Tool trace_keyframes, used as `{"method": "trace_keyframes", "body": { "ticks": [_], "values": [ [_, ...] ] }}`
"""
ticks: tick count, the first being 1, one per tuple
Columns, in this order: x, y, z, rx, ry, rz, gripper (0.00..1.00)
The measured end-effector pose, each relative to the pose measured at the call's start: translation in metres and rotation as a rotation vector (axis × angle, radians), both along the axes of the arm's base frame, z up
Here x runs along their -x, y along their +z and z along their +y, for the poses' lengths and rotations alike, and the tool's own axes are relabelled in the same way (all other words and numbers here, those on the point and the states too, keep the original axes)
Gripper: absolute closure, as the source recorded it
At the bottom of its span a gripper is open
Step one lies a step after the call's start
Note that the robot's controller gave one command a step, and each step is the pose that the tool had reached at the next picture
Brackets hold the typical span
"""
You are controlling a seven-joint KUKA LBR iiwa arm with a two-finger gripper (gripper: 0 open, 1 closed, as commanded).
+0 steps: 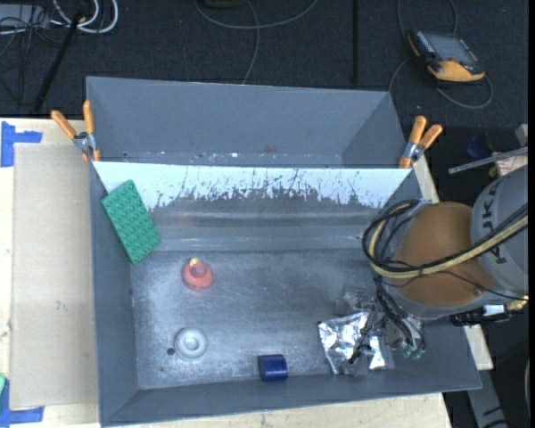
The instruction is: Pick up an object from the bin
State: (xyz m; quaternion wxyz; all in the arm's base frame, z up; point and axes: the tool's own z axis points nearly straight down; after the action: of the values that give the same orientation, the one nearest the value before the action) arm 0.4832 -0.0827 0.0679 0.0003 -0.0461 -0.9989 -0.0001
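Note:
My gripper [372, 337] is down in the bin's near right corner, right over a crumpled piece of silver foil [341, 341]. Its dark lower part overlaps the foil's right side and hides some of it. A small blue block [272, 366] lies on the floor just left of the foil, near the front wall.
A green studded plate [130, 220] leans against the left wall. A small pink and red piece [196, 274] sits left of the middle, and a grey round piece [191, 342] lies in front of it. The arm with its orange cover and cables reaches over the right rim.

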Motion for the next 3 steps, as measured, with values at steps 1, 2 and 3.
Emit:
{"method": "trace_keyframes", "body": {
  "ticks": [1,2,3],
  "values": [
    [-0.001,0.000,0.001,0.000,0.005,-0.002,0.00],
    [0.000,0.000,0.001,0.000,0.007,0.000,1.00],
    [-0.002,0.098,0.001,0.001,0.012,-0.008,1.00]
  ]
}}
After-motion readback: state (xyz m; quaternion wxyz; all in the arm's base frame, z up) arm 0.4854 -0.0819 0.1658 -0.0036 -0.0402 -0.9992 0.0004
